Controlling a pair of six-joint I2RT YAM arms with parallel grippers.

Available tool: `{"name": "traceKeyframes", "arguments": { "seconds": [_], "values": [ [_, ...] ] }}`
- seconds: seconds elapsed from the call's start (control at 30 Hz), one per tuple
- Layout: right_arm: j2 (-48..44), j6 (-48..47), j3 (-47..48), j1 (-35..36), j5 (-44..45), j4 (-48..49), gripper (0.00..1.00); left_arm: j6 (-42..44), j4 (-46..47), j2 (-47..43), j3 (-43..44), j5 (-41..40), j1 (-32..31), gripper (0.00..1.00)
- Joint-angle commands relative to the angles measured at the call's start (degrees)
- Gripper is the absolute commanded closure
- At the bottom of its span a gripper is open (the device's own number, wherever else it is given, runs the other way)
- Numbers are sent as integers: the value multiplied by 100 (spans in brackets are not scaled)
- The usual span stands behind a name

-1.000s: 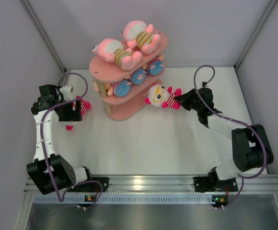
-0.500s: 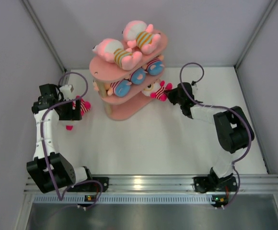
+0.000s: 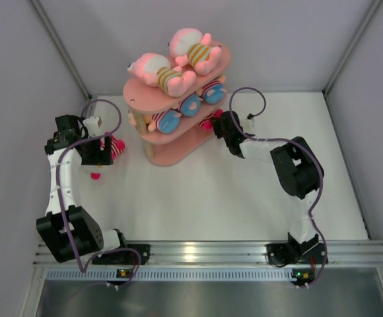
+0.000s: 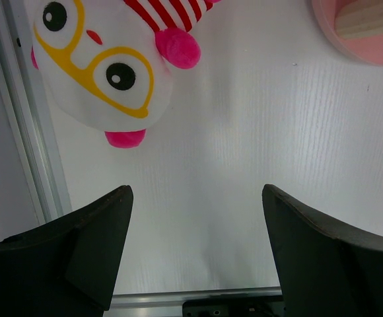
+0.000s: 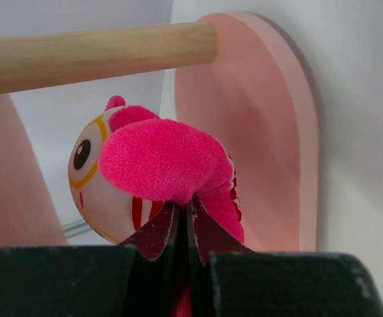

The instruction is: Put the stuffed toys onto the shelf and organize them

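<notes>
The pink three-tier shelf [image 3: 177,154] stands at the back centre. Two pink-headed stuffed toys [image 3: 160,72] lie on its top board, and toys with round blue bottoms [image 3: 170,119] fill the middle tier. My right gripper [image 3: 218,125] is shut on the pink foot [image 5: 162,158] of a white-headed, red-striped toy [image 5: 96,188], holding it between the shelf boards [image 5: 271,139] under a wooden post [image 5: 99,53]. My left gripper [image 4: 195,218] hangs open and holds nothing above the table, just short of another white-headed toy with yellow glasses [image 4: 99,72].
The left wall's metal rail [image 4: 26,152] runs close beside the left toy. The shelf's bottom board and a post [image 4: 366,26] show at the upper right of the left wrist view. White walls enclose the table on three sides.
My right arm has swung left, carrying its toy from the open table into the shelf's lower tier. The left arm and its toy have stayed put.
</notes>
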Motion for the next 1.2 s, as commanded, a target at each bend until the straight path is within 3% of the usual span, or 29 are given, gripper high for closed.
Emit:
{"name": "traceKeyframes", "arguments": {
  "seconds": [0.0, 0.2, 0.3, 0.33, 0.43, 0.7, 0.8, 0.93, 1.17],
  "values": [
    [159, 536, 221, 127, 559, -163, 100, -4, 252, -64, 27, -39, 35, 15],
    [-25, 246, 196, 189, 761, -394, 100, 32, 270, -64, 36, -126, 26, 15],
    [-175, -105, 116, 189, 630, -350, 75, 137, 375, -38, -8, -240, 26, 15],
    [-253, -237, 134, 189, 560, -358, 57, 163, 488, -29, -26, -310, 26, 15],
    [-420, -475, 56, 198, 445, -429, 43, 295, 883, 128, -52, -741, 26, 14],
    [-1326, -879, -648, 224, 497, -16, 40, 463, 982, 1568, 782, -811, 26, 12],
    [-1668, -1213, -981, 224, 515, 133, 40, 322, 990, 1694, 600, -1346, 26, 11],
    [-1976, -1809, -1070, 224, 445, 195, 39, 418, 1017, 1693, 344, -1313, 35, 9],
    [-2363, -2461, -1316, 224, 23, 486, 41, 428, 1553, 2448, 449, -1428, 35, 12]
  ]
}}
